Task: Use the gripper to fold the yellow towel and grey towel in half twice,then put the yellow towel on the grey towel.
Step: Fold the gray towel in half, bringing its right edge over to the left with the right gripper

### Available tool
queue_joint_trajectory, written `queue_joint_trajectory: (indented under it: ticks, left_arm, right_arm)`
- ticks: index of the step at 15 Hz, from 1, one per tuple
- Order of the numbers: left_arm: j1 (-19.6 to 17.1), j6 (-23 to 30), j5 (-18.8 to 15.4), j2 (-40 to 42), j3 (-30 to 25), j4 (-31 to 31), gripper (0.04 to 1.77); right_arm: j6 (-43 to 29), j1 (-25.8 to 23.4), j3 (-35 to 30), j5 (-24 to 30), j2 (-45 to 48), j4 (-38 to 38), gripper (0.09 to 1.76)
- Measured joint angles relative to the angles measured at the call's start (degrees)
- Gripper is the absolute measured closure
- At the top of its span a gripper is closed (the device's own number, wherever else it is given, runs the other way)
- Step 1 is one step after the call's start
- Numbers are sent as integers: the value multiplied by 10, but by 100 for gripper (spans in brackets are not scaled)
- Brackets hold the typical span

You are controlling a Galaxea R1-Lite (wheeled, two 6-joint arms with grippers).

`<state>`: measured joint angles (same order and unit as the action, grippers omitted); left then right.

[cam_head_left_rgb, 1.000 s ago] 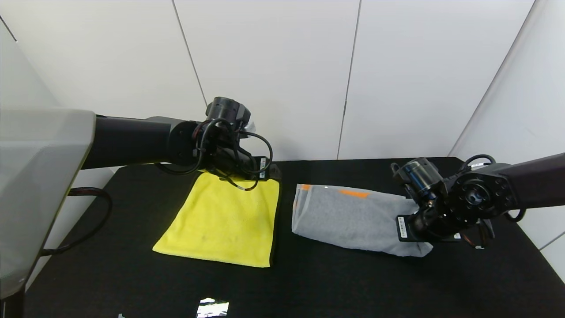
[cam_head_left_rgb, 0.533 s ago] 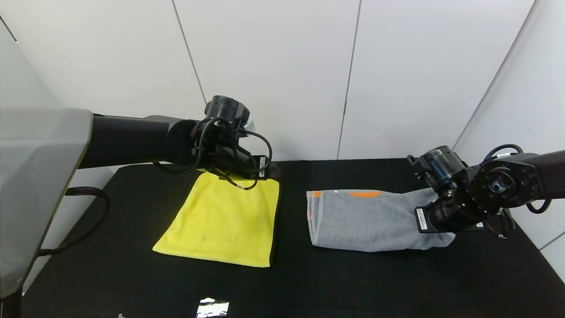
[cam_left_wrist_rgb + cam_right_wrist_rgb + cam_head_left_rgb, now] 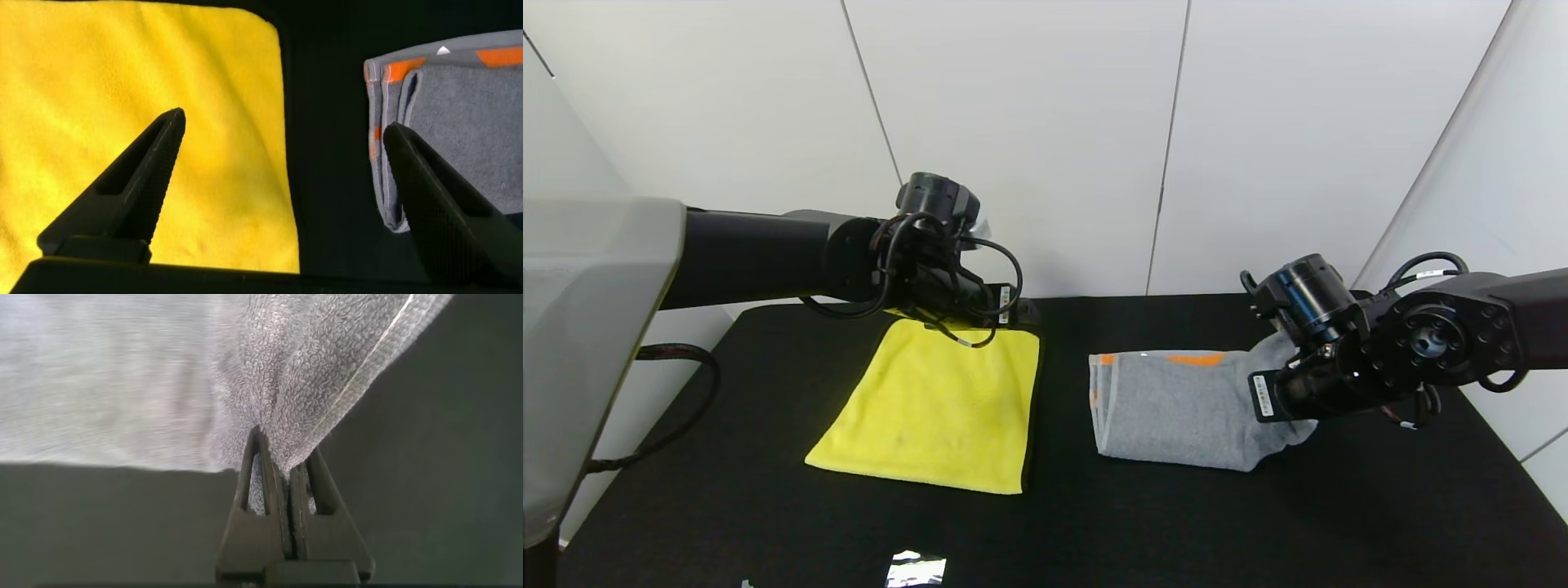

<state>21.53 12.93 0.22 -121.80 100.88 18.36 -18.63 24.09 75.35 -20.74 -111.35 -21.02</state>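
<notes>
The yellow towel (image 3: pixel 939 408) lies flat on the left half of the table, its black binding along the right edge. My left gripper (image 3: pixel 1023 313) hovers over its far right corner. In the left wrist view this gripper (image 3: pixel 284 121) is open and empty, spanning the yellow towel (image 3: pixel 221 204) and the striped end of the grey towel (image 3: pixel 458 90). The grey towel (image 3: pixel 1176 408) lies folded on the right, orange marks at its far and left edges. My right gripper (image 3: pixel 278 457) is shut on a bunched fold of the grey towel (image 3: pixel 122 384), lifting its right end off the table.
The black table (image 3: pixel 1094 523) is bounded by white wall panels behind and to the right. A shiny scrap (image 3: pixel 916 567) lies at the front edge. My left arm's pale grey casing shows at the far left.
My right gripper dragged the grey towel to the right, then rose and swung back leftward with the right end still pinched. The left arm has barely moved.
</notes>
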Motion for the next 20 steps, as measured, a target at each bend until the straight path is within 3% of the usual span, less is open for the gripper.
queue_joint_trajectory:
  ticks: [11, 20]
  left_arm:
    - [-4, 0, -1, 4, 0, 0, 9]
    - [-3, 1, -1, 5, -1, 0, 9]
  right_arm:
    - [0, 88, 16, 3, -56, 118, 171]
    - [-1, 144, 40, 7, -102, 161, 171]
